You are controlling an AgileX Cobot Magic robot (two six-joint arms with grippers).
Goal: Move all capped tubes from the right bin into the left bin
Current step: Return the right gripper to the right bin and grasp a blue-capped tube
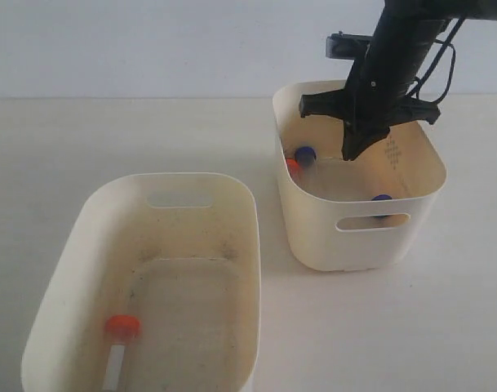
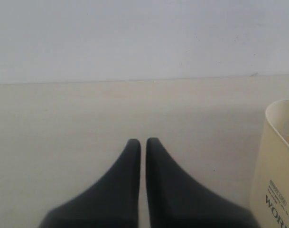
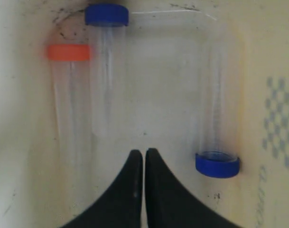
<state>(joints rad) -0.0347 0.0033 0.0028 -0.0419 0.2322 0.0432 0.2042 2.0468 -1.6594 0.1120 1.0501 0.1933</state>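
Our right arm (image 1: 399, 41), black with a cable (image 1: 448, 65) looped beside it, slants down from the upper right of the exterior view. It ends in our right pincer (image 1: 354, 152), which points steeply downward. In the right wrist view its two dark fingers (image 3: 127, 190) are pressed together, with only a hairline seam between the tips. Our left pincer (image 2: 143, 142) is closed too, its fingers side by side with a thin slit between them, pointing forward and close to level.

You see the left bin (image 1: 248, 245) cut off at the exterior view's bottom edge, and its orange-capped tube (image 1: 116, 355) with it. The near wall of the right bin (image 1: 313, 237) hides part of one tube's blue cap (image 1: 382, 198). In the left wrist view a cream bin (image 2: 275, 161) runs off-frame; you cannot tell which bin it is, and its label is cut short.
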